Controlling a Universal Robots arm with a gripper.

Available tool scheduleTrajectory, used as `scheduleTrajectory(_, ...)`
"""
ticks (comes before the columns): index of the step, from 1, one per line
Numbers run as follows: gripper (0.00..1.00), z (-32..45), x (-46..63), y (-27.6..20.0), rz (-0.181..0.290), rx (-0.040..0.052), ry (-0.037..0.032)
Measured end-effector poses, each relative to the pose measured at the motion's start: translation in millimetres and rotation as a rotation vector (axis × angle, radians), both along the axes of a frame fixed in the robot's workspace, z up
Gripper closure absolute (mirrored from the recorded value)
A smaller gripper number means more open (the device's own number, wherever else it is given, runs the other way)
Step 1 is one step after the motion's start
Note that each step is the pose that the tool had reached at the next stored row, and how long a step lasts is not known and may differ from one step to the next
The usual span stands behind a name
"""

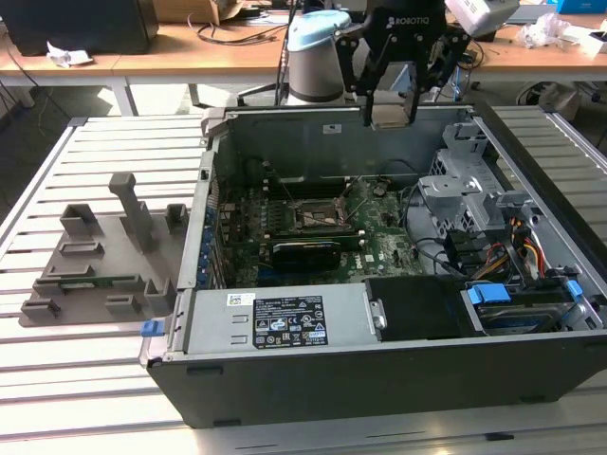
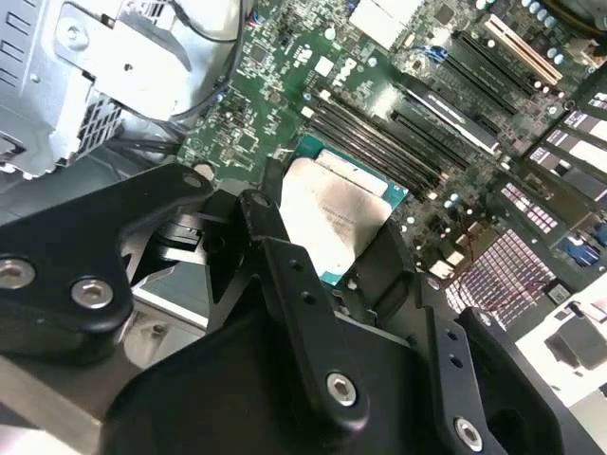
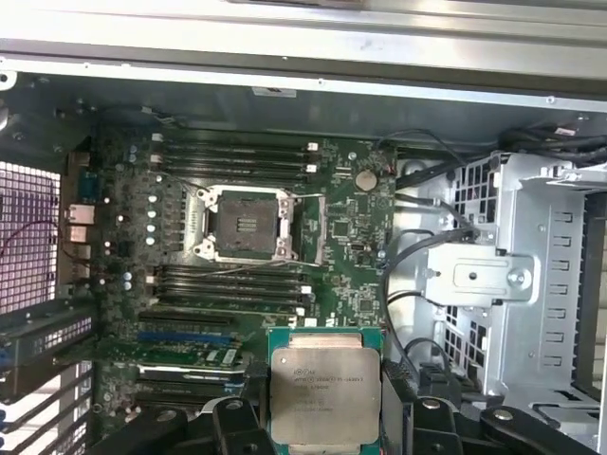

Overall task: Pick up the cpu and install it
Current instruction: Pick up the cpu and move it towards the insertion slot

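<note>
I work in a robotics lab or electronics workshop. A desktop computer case (image 1: 285, 327) lies opened on a slatted metal bench (image 1: 104, 379), its motherboard (image 3: 247, 218) bare, with a grey plastic fixture (image 1: 104, 256) beside it on the exterior view's left. Behind run wooden desks (image 1: 171, 59) strewn with cables (image 1: 242, 28) and crumpled paper (image 1: 68, 55). My gripper (image 1: 390, 112) hangs over the case, clamped on the cpu (image 3: 325, 393).

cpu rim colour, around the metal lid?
Green rim on the cpu, silvery-grey lid; clearest in the first wrist view.
</note>
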State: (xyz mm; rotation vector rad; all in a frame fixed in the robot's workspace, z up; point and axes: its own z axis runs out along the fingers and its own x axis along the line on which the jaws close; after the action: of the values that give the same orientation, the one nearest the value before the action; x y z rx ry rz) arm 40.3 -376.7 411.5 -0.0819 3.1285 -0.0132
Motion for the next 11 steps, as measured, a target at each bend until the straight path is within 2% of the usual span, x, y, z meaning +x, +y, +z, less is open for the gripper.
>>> scheduleTrajectory(4,0.45,0.0,20.3,0.0,0.0,0.0001,0.0)
scheduleTrajectory(6,0.45,0.0,26.6,0.0,0.0,0.0,0.0001)
scheduleTrajectory(11,0.45,-0.5,53.0,1.4,0.0,0.0,0.0026)
